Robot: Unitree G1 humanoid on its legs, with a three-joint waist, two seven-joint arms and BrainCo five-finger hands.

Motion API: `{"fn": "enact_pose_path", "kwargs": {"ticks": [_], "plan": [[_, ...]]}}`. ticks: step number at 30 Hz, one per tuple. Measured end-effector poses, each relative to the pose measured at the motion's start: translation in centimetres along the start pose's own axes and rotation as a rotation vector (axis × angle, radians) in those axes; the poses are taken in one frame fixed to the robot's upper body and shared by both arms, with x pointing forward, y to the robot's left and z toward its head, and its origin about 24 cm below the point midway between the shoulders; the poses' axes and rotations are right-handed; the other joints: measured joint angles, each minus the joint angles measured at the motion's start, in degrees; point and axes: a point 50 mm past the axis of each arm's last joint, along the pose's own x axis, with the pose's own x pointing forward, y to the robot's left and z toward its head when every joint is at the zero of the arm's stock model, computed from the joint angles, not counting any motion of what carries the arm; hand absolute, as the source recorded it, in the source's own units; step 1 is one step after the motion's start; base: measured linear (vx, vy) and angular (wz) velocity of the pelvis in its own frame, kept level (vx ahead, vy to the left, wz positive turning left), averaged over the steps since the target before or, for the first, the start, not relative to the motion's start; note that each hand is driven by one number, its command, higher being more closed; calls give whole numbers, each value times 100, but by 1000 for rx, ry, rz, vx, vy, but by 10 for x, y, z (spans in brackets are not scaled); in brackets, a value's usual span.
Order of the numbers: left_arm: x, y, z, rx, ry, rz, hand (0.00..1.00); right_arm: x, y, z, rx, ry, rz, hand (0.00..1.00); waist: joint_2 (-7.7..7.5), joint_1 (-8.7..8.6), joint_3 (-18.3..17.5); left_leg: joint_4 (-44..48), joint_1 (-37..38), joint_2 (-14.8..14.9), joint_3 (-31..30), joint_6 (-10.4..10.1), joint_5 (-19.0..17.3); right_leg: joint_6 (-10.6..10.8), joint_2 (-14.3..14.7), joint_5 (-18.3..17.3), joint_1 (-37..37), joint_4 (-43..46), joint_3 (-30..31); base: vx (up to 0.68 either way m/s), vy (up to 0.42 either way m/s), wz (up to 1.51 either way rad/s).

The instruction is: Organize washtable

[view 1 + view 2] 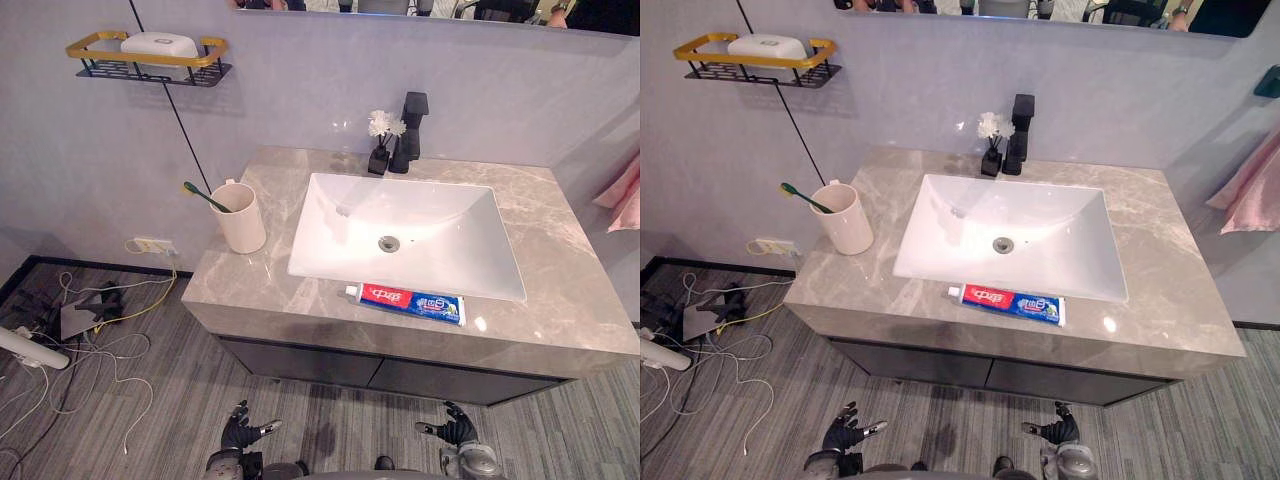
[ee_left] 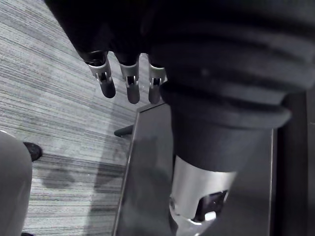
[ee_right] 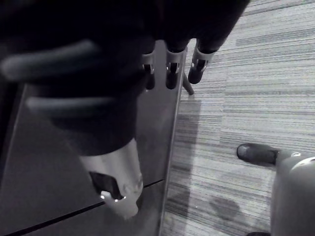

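Nearest us, both hands hang low over the grey floor in front of the cabinet (image 1: 400,378). We see the L hand (image 1: 238,431) w/ fingers (image 2: 107,82) straight and relaxed, gripping nothing. The R hand (image 1: 456,429) is the same, fingers (image 3: 196,73) loose and straight, beside the dark cabinet front.

Above that is the grey stone countertop (image 1: 565,300). The toothpaste tube (image 1: 405,302) lies flat on the front strip of the counter, just in front of the white sink (image 1: 420,215), cap end pointing to the robot's left. Left of the sink a cream cup (image 1: 241,220) stands upright on the counter, w/ a green toothbrush (image 1: 206,196) in it, leaning out to the left.

Behind the sink, at the wall, stands the black faucet (image 1: 411,128), and just beside it on its left a small black vase w/ white flowers (image 1: 380,142).

Farther up on the wall, at left, hangs a gold-rimmed shelf (image 1: 205,52) holding a white soap box (image 1: 159,44). At the far right edge hangs a pink towel (image 1: 625,195).
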Motion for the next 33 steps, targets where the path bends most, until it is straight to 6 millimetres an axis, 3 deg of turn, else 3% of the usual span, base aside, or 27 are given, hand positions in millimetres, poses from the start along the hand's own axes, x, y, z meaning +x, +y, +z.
{"fn": "enact_pose_path", "kwargs": {"ticks": [5, 9, 12, 14, 15, 17, 18, 20, 23, 25, 26, 28, 31, 33], "plan": [[0, 5, -2, -22, 14, 27, 0, 0, -8, -2, 97, 13, -42, 0, -11, 0, -7, -207, 71, -4, -3, -10, 72, 11, 9, 54, 59, -173, -44, 0, 0, 0], [0, 20, -3, -61, 18, 98, 0, 1, -11, 0, 112, 9, -53, 0, -17, 2, -10, -238, 69, 3, -37, -11, 73, 13, 12, 54, 68, -174, -179, 17, -15, 6], [0, 52, 1, -98, 2, 203, 0, 3, -17, 6, 138, -7, -74, 0, -19, 3, -12, -238, 67, 14, -53, -11, 73, 14, 3, 55, 96, -174, -214, -3, -17, 5], [-3, 94, 16, -120, -60, 334, 0, 5, -25, 12, 124, -25, -88, 0, -18, 6, -11, -235, 63, 11, -115, 2, 89, 14, -20, 55, 137, -175, -305, -26, -22, 15], [-5, 105, 22, -126, -84, 373, 0, 6, -28, 13, 120, -29, -92, 0, -18, 10, -11, -235, 58, 7, -137, 4, 97, 14, -26, 55, 140, -175, -335, -39, -16, 17], [-16, 147, 47, -148, -197, 512, 0, 7, -36, 17, 108, -46, -105, 0, -16, 39, -10, -236, 30, -9, -147, 15, 119, 25, -59, 62, 135, -177, -363, -53, -5, 10], [-19, 155, 54, -157, -229, 542, 0, 7, -37, 19, 107, -52, -107, 0, -10, 40, -10, -237, 22, -15, -154, 17, 125, 28, -67, 64, 134, -177, -378, -61, -1, 9], [-36, 179, 88, -175, -393, 642, 0, 6, -41, 17, 99, -58, -117, 0, 34, 86, -37, -238, -58, -58, -254, 39, 161, 32, -97, 66, 111, -179, -497, -49, -6, 21], [-59, 186, 133, -162, -613, 699, 0, 3, -44, 10, 93, -40, -118, 0, 70, 216, -96, -252, -132, -94, -316, 68, 204, 50, -168, 77, 75, -179, -589, -36, 17, 20], [-85, 192, 167, -142, -791, 759, 0, 2, -44, 6, 93, -35, -108, 0, 156, 248, -122, -249, -135, -127, -391, 82, 219, 53, -174, 79, 112, -179, -665, -29, 0, 17], [-88, 191, 171, -136, -813, 763, 0, 1, -45, 6, 93, -36, -109, 0, 165, 261, -127, -245, -136, -129, -401, 83, 220, 53, -177, 79, 114, -179, -667, -26, 0, 13], [-120, 178, 211, -36, -1032, 798, 0, -2, -46, -4, 90, -15, -103, 0, 215, 341, -173, -187, -187, -151, -529, 82, 219, 53, -220, 78, 148, -179, -800, -25, 2, 24], [-150, 150, 244, 75, -1255, 772, 0, -4, -45, -9, 91, 0, -90, 0, 217, 349, -180, -89, -279, -165, -642, 79, 220, 54, -227, 77, 161, -178, -924, -40, -10, 25], [-159, 125, 259, 164, -1356, 706, 0, -4, -42, -10, 95, 3, -75, 0, 215, 349, -181, -25, -312, -171, -690, 76, 218, 53, -229, 78, 179, -178, -961, -55, -13, 13]]}}
